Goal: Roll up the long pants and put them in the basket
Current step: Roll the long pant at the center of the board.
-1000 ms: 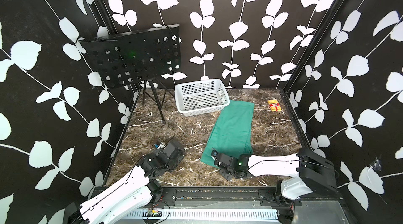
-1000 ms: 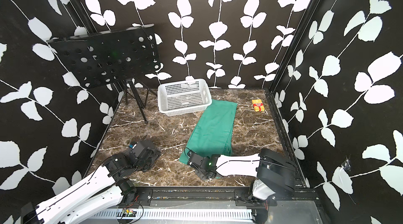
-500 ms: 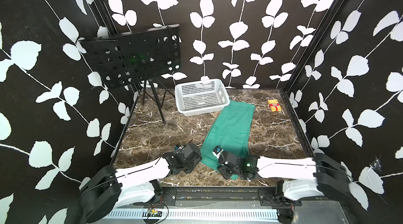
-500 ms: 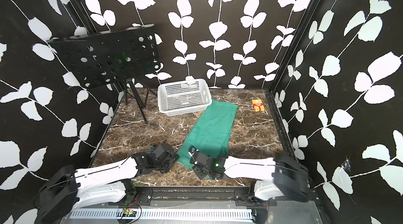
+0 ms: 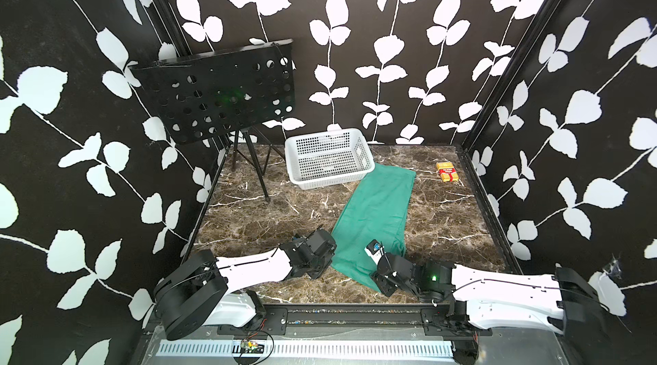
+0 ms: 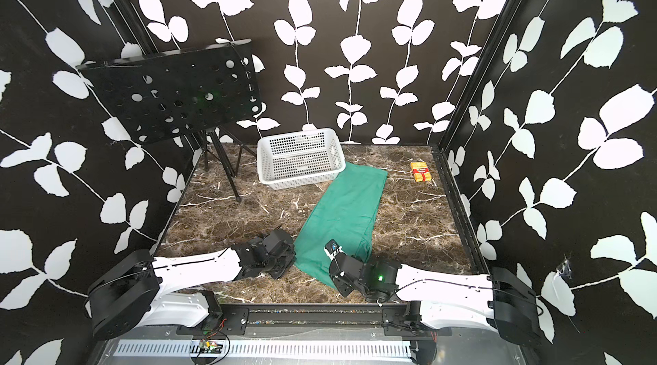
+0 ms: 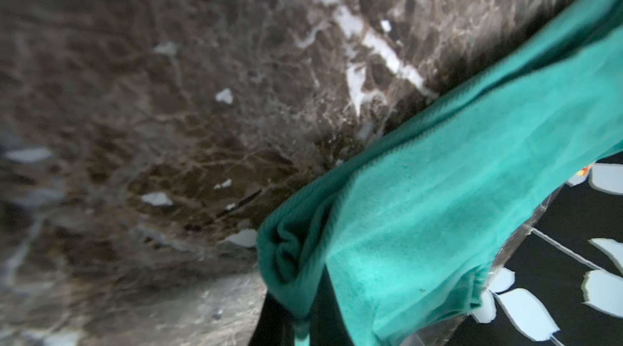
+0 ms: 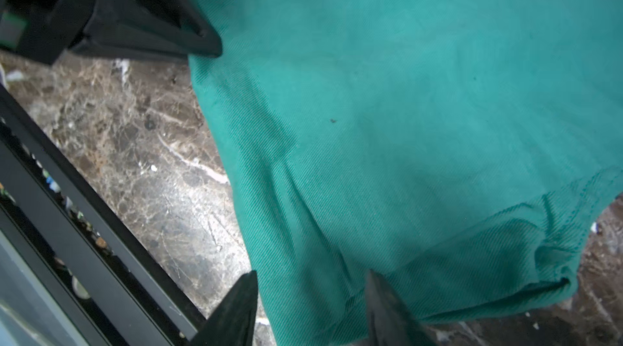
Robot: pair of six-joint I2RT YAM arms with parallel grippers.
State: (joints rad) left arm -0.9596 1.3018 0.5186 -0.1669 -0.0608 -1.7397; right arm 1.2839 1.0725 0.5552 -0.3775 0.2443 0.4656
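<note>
Teal pants [image 5: 377, 210] lie flat and lengthwise on my marble worktop [image 5: 270, 217], with their far end just beside a white basket [image 5: 330, 182]. My left tool [image 8: 210, 47] is clamped tight on the near left corner of the cloth, bunching it. My right tool [image 8: 312, 297] sits over the near hem, tips well apart, gripping nothing.

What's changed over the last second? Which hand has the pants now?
The left hand swung in and shut on the near left corner of the long pants. The right hand let go and stands open over the near hem. The basket and yellow box stayed put.
</note>
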